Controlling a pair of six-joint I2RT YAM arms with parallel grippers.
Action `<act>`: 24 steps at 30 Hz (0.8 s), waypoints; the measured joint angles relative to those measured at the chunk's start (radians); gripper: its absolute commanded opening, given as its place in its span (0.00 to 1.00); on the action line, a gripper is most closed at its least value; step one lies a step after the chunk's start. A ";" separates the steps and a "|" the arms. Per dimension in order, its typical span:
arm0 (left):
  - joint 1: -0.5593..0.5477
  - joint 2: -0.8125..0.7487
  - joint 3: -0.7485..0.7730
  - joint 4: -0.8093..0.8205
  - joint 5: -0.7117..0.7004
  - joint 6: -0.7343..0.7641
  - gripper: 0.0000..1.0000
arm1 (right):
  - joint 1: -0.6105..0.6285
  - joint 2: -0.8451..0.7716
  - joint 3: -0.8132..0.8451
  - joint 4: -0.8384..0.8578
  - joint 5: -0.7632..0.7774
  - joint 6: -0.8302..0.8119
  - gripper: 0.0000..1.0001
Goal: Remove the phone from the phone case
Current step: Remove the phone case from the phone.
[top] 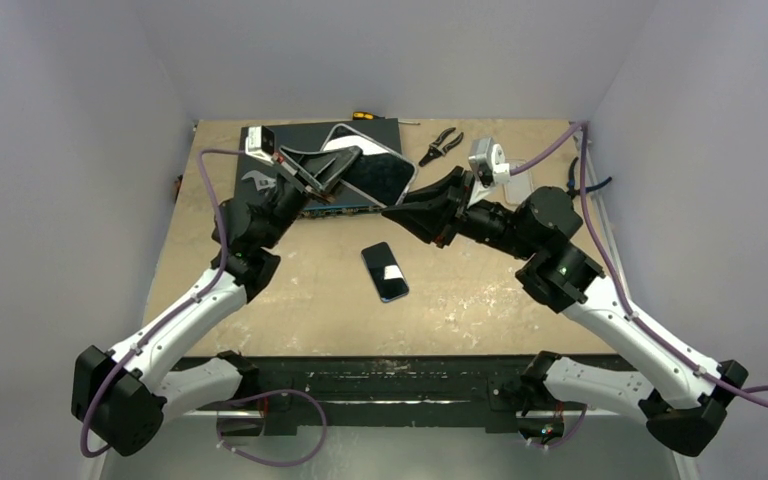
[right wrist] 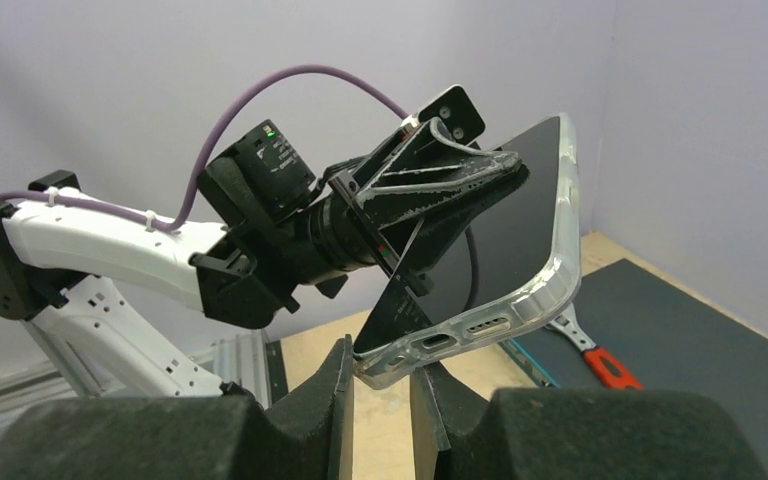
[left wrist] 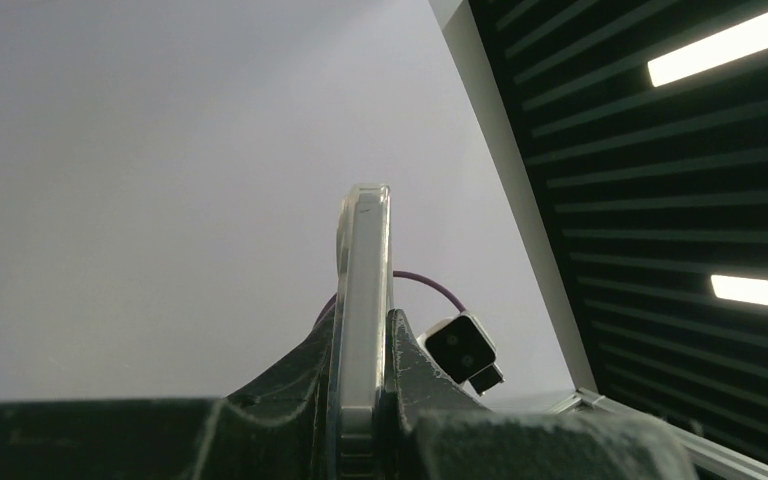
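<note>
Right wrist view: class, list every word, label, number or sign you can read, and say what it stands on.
Nothing here is readable.
The wrist module of the left arm: small pale print, too blurred to read.
The phone and phone case: no lettering visible.

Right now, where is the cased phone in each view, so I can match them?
Top external: cased phone, upper centre, held up between both arms.
Left wrist: centre, edge-on, upright between the fingers.
Right wrist: centre-right, tilted, its lower corner between the near fingers.
Shared landmark: the left pincer, clamped on it in every view.
</note>
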 measured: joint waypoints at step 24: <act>0.000 0.043 0.015 0.039 0.092 -0.016 0.00 | 0.048 -0.054 -0.034 -0.027 0.085 -0.232 0.00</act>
